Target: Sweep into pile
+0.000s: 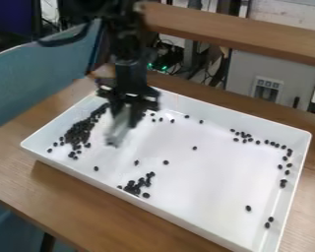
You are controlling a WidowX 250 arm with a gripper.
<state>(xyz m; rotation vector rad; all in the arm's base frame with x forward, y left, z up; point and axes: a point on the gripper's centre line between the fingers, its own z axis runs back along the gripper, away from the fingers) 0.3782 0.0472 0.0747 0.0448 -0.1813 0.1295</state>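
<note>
Above the left of the white tray [200,172], the gripper [126,112] pinches a pale tool [118,130], seemingly for gathering. Dark beans [78,132] heap at the tray's left end; strays along its right wall likely need sweeping inward next.

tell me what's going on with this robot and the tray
The robot's gripper holds a pale tool over a white tray, apparently to sweep small black pieces together. The biggest heap is at the picture's left, a smaller cluster sits near the front edge, and others are scattered, so the pile isn't finished.
</note>
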